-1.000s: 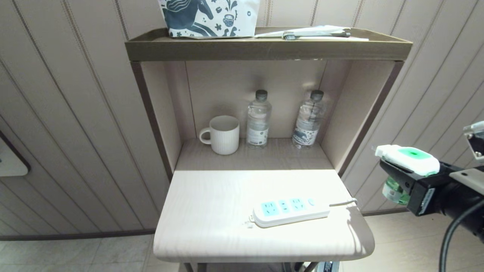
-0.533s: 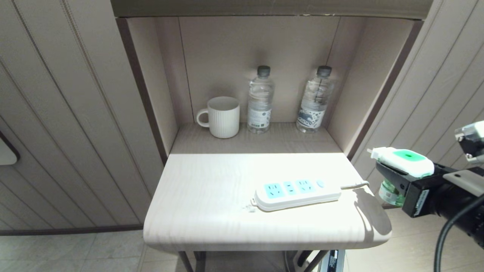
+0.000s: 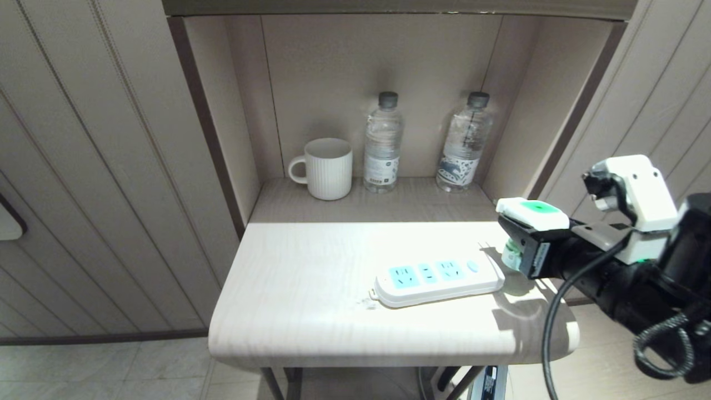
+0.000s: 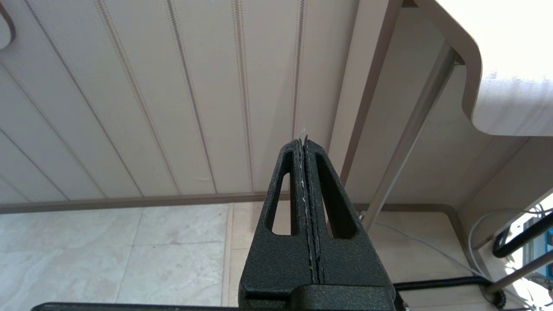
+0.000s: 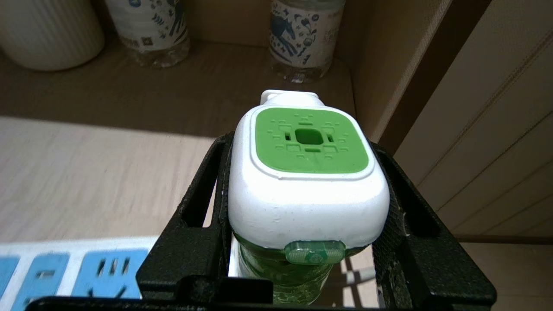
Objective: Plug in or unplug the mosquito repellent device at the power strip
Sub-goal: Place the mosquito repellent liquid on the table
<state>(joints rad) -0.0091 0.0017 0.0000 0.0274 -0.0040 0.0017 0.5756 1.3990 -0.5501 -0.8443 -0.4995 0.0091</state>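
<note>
One right hand (image 3: 514,236), fingers clamped on the mosquito repellent device (image 3: 532,213), green face up, just beside the cord end of the power strip (image 3: 439,280) on the counter (image 3: 311,300). Beyond it: two water bottles (image 3: 382,143), one mug (image 3: 328,168). Left hand (image 4: 303,149) pressed shut, parked low beside the counter.

Strong overhead light washes out the pale wood-grain tabletop (image 3: 311,289), near-white glare. Recessed alcove behind sits dim. Hard-edged arm shadow at tabletop's right end. Wall lines bow toward head-view edges.
</note>
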